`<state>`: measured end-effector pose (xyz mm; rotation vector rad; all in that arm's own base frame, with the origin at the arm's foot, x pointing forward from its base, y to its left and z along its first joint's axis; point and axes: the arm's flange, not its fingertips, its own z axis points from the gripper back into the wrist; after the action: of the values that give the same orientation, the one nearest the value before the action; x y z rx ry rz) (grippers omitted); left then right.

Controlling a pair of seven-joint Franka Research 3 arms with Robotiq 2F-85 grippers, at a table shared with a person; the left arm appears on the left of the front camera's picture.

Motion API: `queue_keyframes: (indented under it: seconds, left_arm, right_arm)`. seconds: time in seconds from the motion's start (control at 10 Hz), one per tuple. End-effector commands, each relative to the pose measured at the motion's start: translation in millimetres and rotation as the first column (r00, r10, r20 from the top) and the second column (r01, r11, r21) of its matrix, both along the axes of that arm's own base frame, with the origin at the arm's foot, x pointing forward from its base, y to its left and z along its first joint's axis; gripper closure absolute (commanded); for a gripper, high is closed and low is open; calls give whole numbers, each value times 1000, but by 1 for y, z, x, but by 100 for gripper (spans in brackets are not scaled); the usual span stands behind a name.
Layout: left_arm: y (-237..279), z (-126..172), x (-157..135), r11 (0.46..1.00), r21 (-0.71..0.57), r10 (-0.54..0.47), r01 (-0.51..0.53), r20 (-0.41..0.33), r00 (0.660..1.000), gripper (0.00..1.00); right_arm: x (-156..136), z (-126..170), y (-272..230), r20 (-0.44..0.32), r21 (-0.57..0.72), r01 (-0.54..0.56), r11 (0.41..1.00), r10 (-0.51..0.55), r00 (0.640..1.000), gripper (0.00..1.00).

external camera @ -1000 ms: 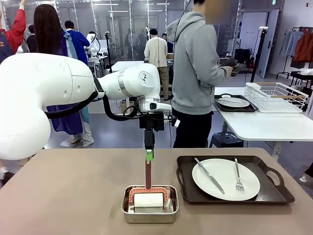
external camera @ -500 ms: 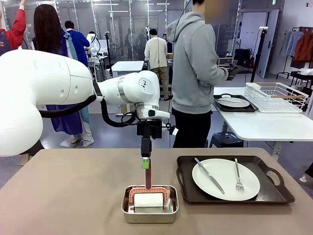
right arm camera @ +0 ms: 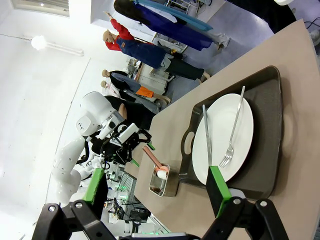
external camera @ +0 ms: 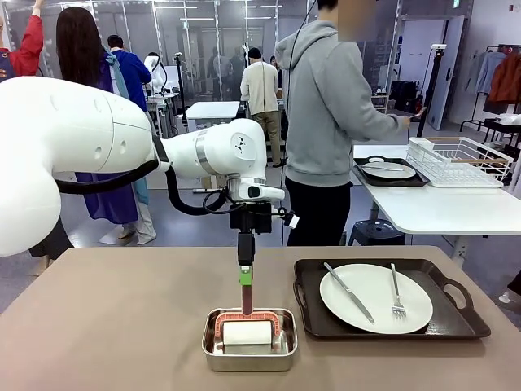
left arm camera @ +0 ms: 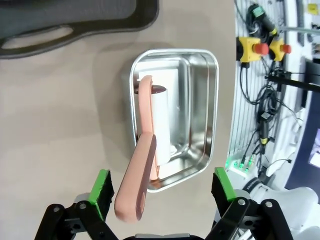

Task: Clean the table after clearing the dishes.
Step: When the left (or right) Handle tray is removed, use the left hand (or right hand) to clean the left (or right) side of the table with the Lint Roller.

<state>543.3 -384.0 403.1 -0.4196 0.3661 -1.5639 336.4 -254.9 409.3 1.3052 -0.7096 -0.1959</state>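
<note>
In the lower middle of the front view, a steel pan [external camera: 249, 361] holds a cleaning roller [external camera: 247, 332]. Its pink handle [left arm camera: 142, 165] leans upward, easy to pinch. The left jaws hang wide just above its tip, holding nothing. The right jaws, also wide and empty, look over the plate [external camera: 370, 285] on its tray [external camera: 313, 326] at lower right, not yet cleared. Pan and tray sit on the brown surface [external camera: 106, 326]. At upper right, a second plate [external camera: 389, 170] waits on a white table [external camera: 440, 212] beside a person [external camera: 326, 106].

White plate [external camera: 376, 298] with knife [external camera: 349, 292] and fork [external camera: 396, 295] on dark tray [external camera: 456, 322] on taupe table [external camera: 122, 326].
</note>
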Motion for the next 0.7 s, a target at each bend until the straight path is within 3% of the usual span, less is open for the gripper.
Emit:
queue_keyframes:
  seconds: [0.0,0.4,0.6]
  left_arm:
    - [4,-6,-17,1000,-3,0,0,6,1000,0]
    - [3,-22,-18,1000,-3,9,-9,-40,999,0]
    - [7,-24,-16,999,23,30,-30,-23,999,0]
  right_arm:
    - [-1,4,1,1,3,3,1000,-3,1000,0]
    - [-1,4,1,1,3,3,1000,-3,1000,0]
    - [-1,4,1,1,3,3,1000,-3,1000,0]
